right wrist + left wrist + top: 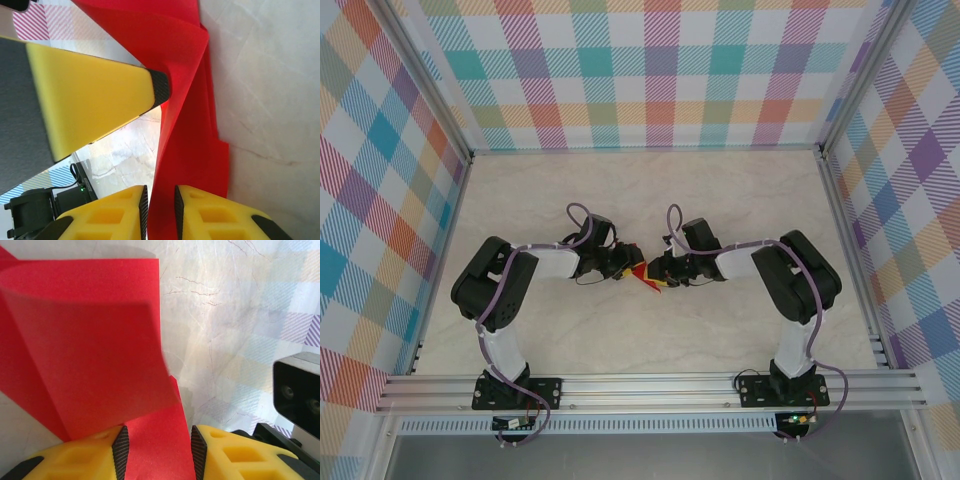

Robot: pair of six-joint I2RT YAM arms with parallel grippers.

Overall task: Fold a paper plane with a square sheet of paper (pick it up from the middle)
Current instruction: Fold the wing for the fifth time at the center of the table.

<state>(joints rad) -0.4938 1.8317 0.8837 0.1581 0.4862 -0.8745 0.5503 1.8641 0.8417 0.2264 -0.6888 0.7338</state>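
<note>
Paper, the red square sheet (642, 274), lies mid-table between both arms so a fold can form. Left gripper (157, 450) at nine o'clock stands parted over it; right gripper (160, 210) at three o'clock straddles it, grip uncertain.

Both arms bend inward, left pincer (630, 262) and right pincer (656, 272) nearly meeting, jaws partly parted.

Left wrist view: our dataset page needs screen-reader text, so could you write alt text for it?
Curled red square sheet of paper fills the left half, its lower strip running between the left tool's yellow, black-padded fingers. Pale marbled table lies to the right.
</note>
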